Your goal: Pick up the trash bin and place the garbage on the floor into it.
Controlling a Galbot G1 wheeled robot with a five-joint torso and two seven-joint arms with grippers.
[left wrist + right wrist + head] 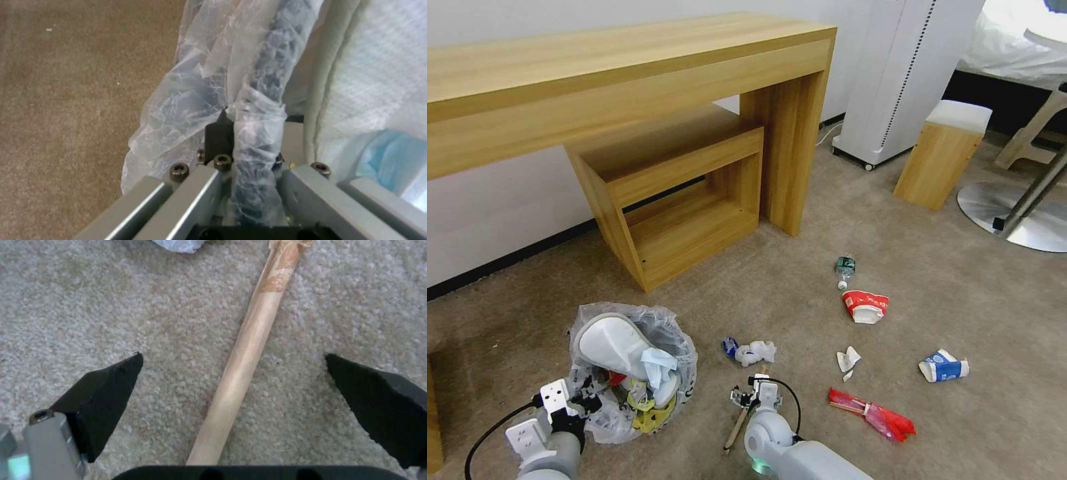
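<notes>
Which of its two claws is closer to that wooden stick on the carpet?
Right. The right gripper hangs open directly over the wooden stick, one finger on each side. The left gripper is off to the side, clamped on the trash bin rim.

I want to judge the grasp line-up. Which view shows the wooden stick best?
The right wrist view: the wooden stick lies on the carpet between the open right tool. In the head view the stick is small and partly behind that arm.

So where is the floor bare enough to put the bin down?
Bare carpet lies between the trash bin and the desk. It's crowded from the wooden stick, under the right claw, across to the red wrapper.
</notes>
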